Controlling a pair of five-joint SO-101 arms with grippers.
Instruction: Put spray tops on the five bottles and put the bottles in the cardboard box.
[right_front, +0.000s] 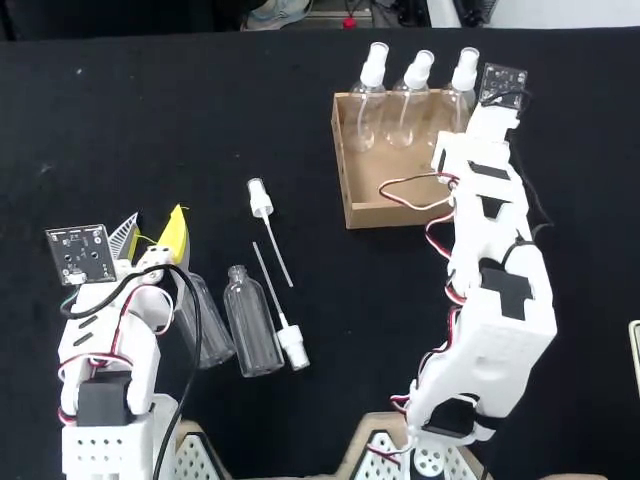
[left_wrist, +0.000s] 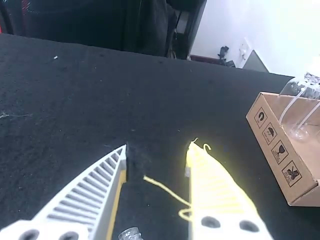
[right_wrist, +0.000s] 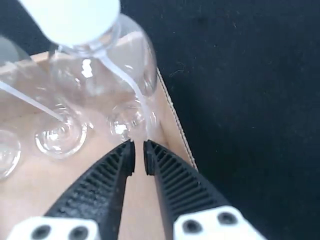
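High view: three spray-topped bottles stand in the cardboard box, while two bare bottles and two loose spray tops lie on the black table.

Along the box's far wall the capped bottles stand upright in a row; the right gripper hangs over the box floor just beside the end bottle, its black fingers almost pressed together and pinching nothing. Near the left arm, one open-necked bottle lies on its side, and a second lies just beside it, partly under the arm. One spray top lies between the bottles and the box; the other touches the first bottle's base. The left gripper hovers above the table, its white and yellow fingers partly open and holding nothing.
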